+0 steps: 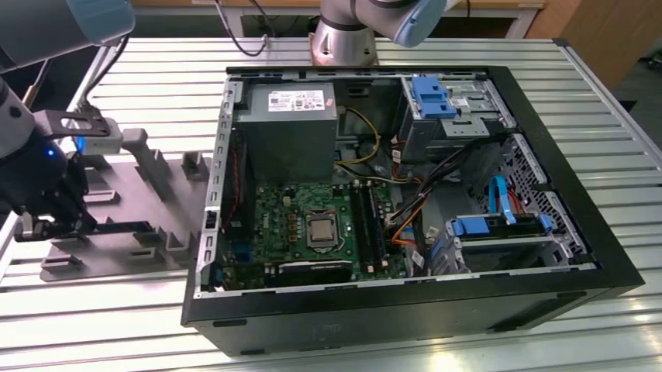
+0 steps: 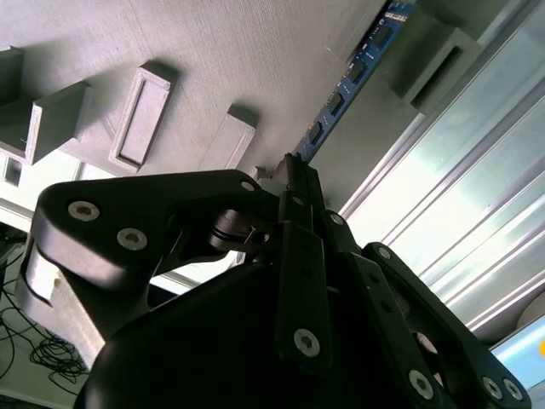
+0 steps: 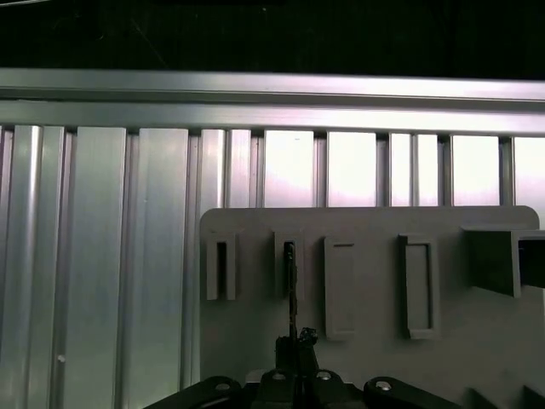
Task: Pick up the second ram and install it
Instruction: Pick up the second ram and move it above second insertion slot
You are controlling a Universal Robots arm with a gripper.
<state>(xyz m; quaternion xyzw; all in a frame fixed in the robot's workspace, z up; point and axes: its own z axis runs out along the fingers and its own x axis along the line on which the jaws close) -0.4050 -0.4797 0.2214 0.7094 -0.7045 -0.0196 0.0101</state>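
The job has only just begun. The second ram (image 2: 356, 70) is not in the open computer (image 1: 414, 232) yet; it looks to stand on its thin edge on the grey plate (image 1: 155, 198) on the desk (image 1: 104, 329), well apart from the computer. The arm bends down low over the plate at the exterior view's left, and the claw (image 2: 294, 169) is pressed together, pinching one end of the ram.

Tool (image 1: 57, 226) on the second ram (image 1: 119, 227) at grey fixture plate (image 1: 108, 262), beside open computer case (image 1: 414, 318).
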